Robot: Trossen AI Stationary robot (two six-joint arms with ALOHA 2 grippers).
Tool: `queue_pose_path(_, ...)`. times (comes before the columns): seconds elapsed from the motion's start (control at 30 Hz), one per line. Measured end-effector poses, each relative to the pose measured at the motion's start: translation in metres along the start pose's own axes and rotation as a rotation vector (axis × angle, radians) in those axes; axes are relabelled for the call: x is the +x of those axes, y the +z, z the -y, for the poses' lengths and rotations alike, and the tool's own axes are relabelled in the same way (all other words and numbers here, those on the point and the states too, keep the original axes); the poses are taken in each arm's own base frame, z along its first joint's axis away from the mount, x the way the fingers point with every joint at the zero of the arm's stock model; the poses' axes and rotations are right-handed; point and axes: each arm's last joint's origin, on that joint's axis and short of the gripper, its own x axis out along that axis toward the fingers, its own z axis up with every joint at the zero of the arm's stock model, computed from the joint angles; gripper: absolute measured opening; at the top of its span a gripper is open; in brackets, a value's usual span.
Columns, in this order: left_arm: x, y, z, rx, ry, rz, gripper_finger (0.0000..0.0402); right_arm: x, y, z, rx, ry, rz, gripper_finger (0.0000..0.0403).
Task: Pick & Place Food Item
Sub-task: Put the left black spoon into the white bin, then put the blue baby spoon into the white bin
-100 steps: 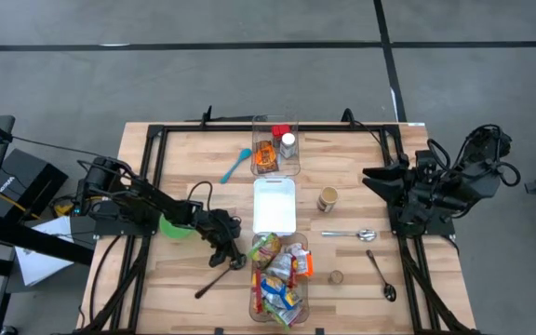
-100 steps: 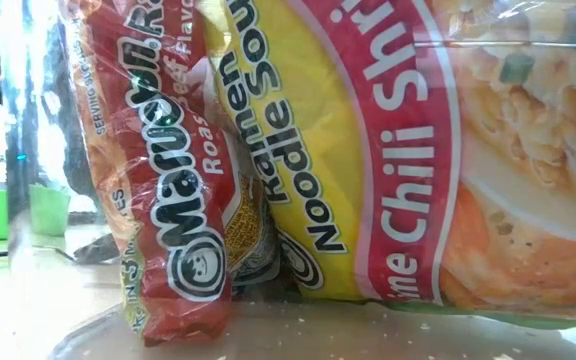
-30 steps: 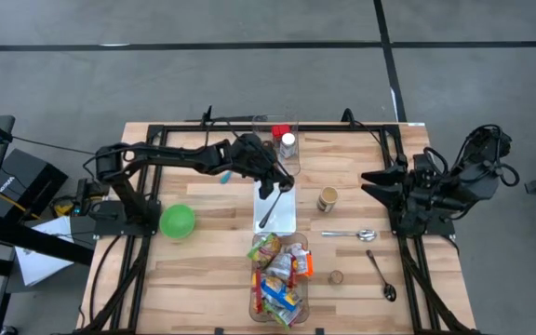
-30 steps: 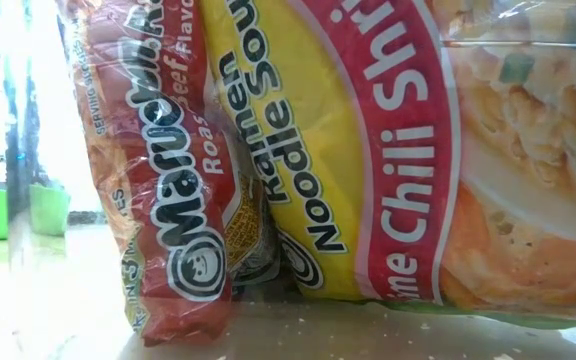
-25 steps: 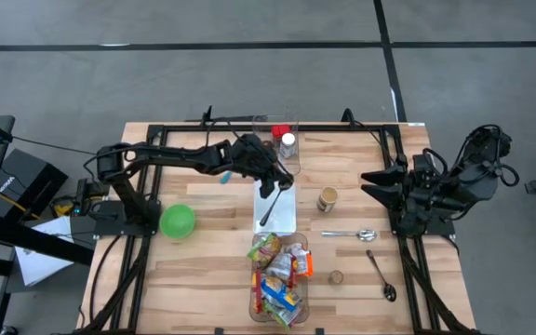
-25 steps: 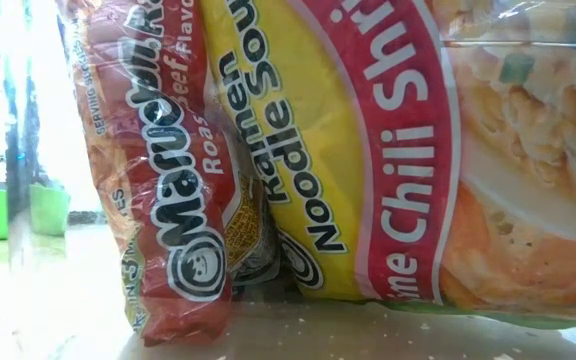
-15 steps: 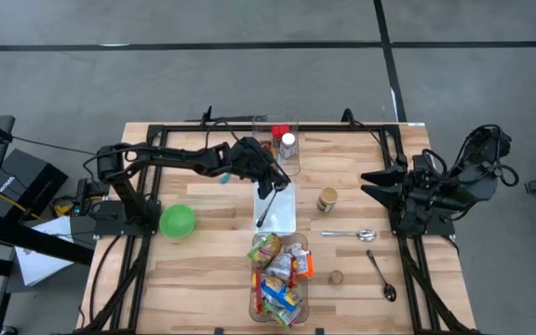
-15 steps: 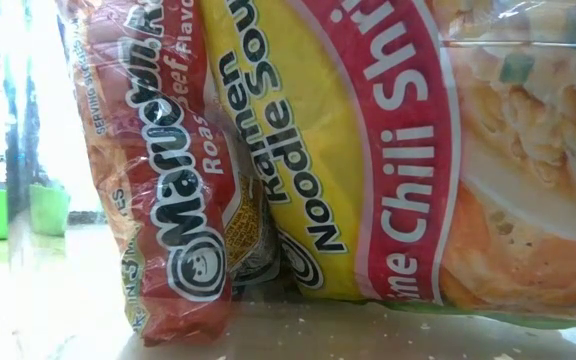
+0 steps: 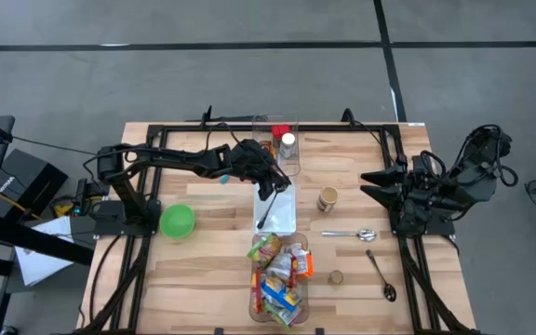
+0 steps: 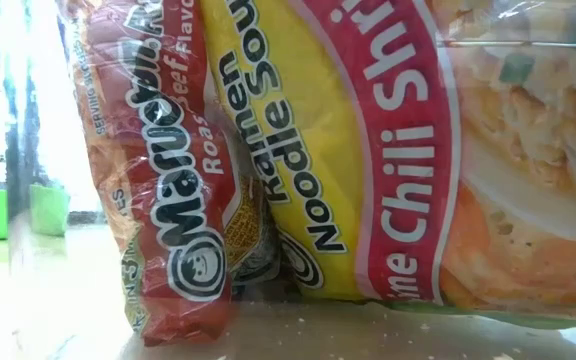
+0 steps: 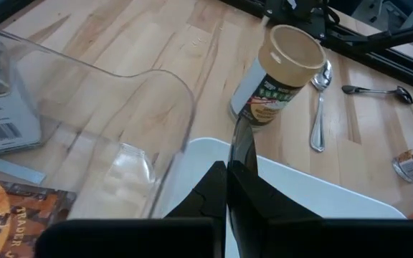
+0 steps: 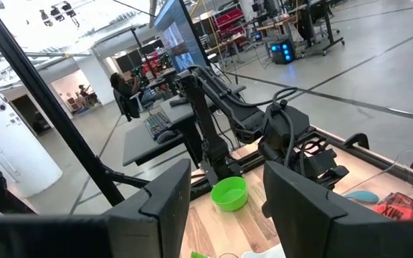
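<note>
My left gripper reaches over the white tray in the middle of the table and is shut on a slim dark utensil. In the left wrist view the utensil sticks out past the shut fingertips, above the tray. Ramen and snack packets fill a clear bin on the near side of the tray. In the low view they fill the picture. My right gripper waits open at the right edge, raised off the table. My left gripper pinches the dark utensil between its two fingers, near one end. The fingers slant down from the table's far left. The rest of the utensil points on past the fingertips over the tray. Whether its free end touches the tray, I cannot tell.
A second clear bin at the far edge holds a white-capped bottle and a snack bag. A tan-lidded jar, two spoons and a small jar lie to the right. A green bowl stands to the left.
My left gripper has risen and swung over the white tray while staying shut on the dark utensil. It has clearly shifted its place. My right arm has kept still.
</note>
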Motion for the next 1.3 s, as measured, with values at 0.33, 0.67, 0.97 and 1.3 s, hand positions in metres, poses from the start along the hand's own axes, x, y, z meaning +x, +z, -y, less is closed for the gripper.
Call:
queue_pose_path(0.33,0.0,0.001,0.0,0.003,0.013,0.016,0.0023,0.0,0.0,0.0,0.0,-0.001,0.001,0.0171)
queue_pose_path(0.67,0.001,-0.001,0.007,0.02,-0.001,-0.001,0.009,0.0,0.0,0.0,0.001,-0.001,0.001,0.0171)
queue_pose_path(0.97,-0.013,0.013,0.015,0.038,0.008,0.098,0.0124,0.0,0.0,0.0,0.005,-0.001,0.001,0.0171)
queue_pose_path(1.3,-0.085,0.038,0.007,0.065,0.396,0.188,0.0123,0.0,0.0,0.0,0.005,-0.002,0.0,0.0171)
